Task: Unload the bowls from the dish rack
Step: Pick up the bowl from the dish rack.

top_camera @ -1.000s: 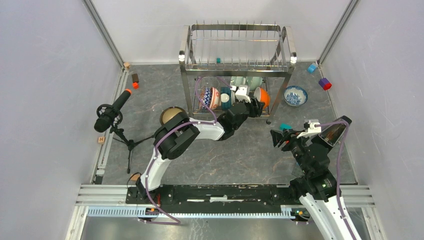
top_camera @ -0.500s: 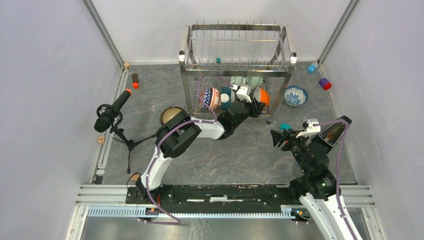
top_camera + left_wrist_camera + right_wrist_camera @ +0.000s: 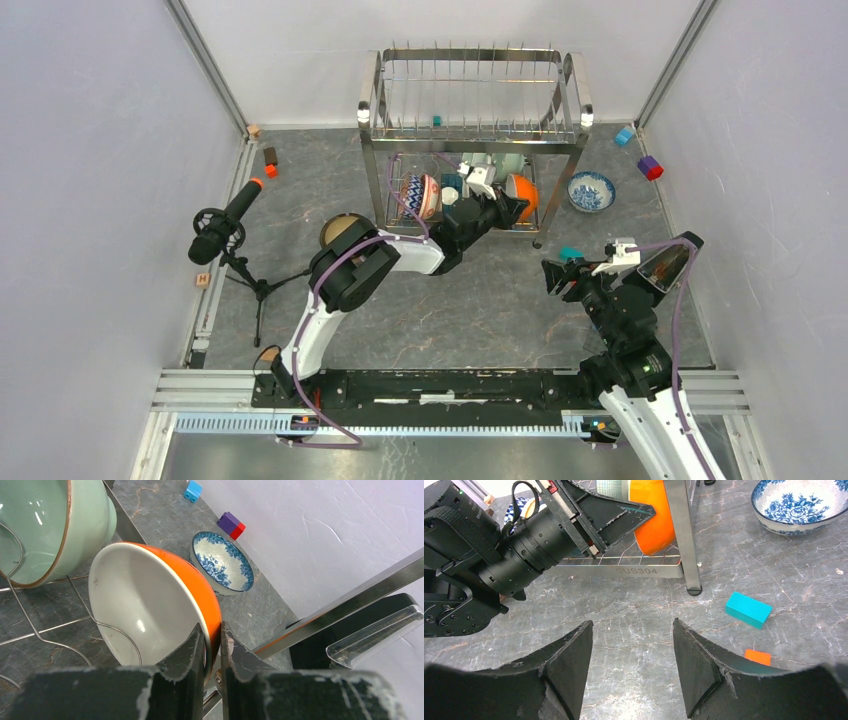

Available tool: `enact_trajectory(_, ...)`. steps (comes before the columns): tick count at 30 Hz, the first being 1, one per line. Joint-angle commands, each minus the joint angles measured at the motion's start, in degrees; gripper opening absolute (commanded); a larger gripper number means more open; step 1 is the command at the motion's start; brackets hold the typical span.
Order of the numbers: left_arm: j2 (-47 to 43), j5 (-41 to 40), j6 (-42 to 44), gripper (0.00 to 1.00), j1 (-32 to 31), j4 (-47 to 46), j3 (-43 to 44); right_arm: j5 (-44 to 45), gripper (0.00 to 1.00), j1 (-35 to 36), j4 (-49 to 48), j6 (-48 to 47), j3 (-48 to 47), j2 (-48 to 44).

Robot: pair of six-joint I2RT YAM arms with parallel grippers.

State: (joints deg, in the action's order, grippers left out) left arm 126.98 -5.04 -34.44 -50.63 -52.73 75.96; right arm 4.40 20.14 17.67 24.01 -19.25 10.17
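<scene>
In the lower tier of the dish rack the left gripper has its fingers pinched narrow on the rim of the orange bowl, which stands on edge beside a pale green bowl; in front of the rack's right leg the right gripper hangs with fingers wide, empty; a blue-and-white bowl sits just right of the rack.

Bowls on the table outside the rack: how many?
2: a blue-and-white bowl right of the dish rack; a brown bowl near its left front, partly behind the left arm. Arms may hide others.
</scene>
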Motion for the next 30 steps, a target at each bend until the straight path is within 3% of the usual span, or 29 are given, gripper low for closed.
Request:
enact_trajectory(1, 0.63, 1.21, -2.13, 0.02, 1.64, -7.71, -0.70, 1.12, 0.65, 0.21, -2.20, -1.16, 0.60, 0.28)
enact_trajectory(30, -3.22, 7.13, -9.60, 0.02, 4.31, -22.07, -2.77, 0.89, 0.64, 0.23, -1.93, -0.85, 1.93, -0.62)
